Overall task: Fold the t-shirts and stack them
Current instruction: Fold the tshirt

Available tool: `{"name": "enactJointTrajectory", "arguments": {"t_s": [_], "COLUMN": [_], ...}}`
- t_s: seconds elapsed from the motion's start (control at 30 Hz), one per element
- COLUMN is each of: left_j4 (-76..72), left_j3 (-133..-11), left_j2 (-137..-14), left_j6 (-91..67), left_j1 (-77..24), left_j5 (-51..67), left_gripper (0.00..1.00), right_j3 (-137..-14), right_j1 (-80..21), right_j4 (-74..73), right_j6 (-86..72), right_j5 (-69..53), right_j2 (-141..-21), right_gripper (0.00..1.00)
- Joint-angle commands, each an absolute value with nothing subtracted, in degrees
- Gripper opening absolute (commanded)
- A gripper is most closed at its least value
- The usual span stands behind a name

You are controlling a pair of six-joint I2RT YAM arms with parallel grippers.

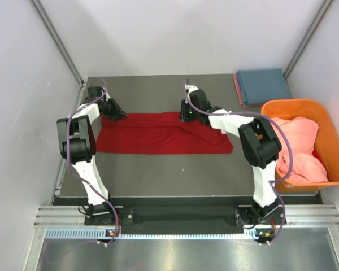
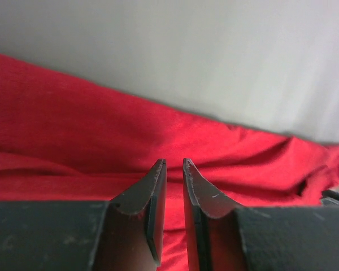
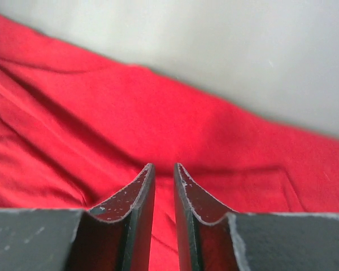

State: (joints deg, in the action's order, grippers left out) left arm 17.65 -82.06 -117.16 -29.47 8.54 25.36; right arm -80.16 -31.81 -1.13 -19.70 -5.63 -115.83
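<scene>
A deep red t-shirt [image 1: 158, 135] lies flat as a long folded strip across the middle of the grey table. My left gripper [image 1: 117, 113] is low over its far left corner. My right gripper [image 1: 185, 117] is low over its far edge, right of the middle. In the left wrist view the gripper [image 2: 174, 162] stands a narrow gap apart, with red cloth [image 2: 101, 130] beneath and nothing pinched. The right wrist view shows that gripper [image 3: 163, 166] the same way over the cloth [image 3: 214, 141]. A folded blue t-shirt [image 1: 264, 83] lies at the far right on a salmon-pink one [image 1: 237, 90].
An orange plastic tub [image 1: 327, 130] stands at the right edge of the table and holds a crumpled heap of pink cloth [image 1: 296, 147]. White walls close in the back and both sides. Bare grey table [image 1: 158, 169] lies between the shirt and the arm bases.
</scene>
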Motion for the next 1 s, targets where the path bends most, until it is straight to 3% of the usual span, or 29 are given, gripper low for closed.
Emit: {"name": "enactJointTrajectory", "arguments": {"t_s": [0.0,0.2,0.97], "left_j4": [18.44,22.76,30.75], "left_j3": [-82.79,-80.69,-79.72], "left_j2": [-115.93,-113.39,-109.42], "left_j6": [-28.65,-28.30,-26.02], "left_j1": [8.62,8.09,8.70], "left_j5": [18.65,8.89,-8.33], "left_gripper": [0.22,0.20,0.19], "right_j3": [-86.13,-86.49,-81.65], "right_j1": [-33.22,-34.97,-37.53], "right_j4": [0.18,-3.16,-6.24], "right_j6": [-18.99,-16.44,-13.10], "right_j5": [-4.66,-6.85,-9.32], "right_j2": [-118.46,-119.80,-115.31], "right_gripper": [0.21,0.20,0.20]}}
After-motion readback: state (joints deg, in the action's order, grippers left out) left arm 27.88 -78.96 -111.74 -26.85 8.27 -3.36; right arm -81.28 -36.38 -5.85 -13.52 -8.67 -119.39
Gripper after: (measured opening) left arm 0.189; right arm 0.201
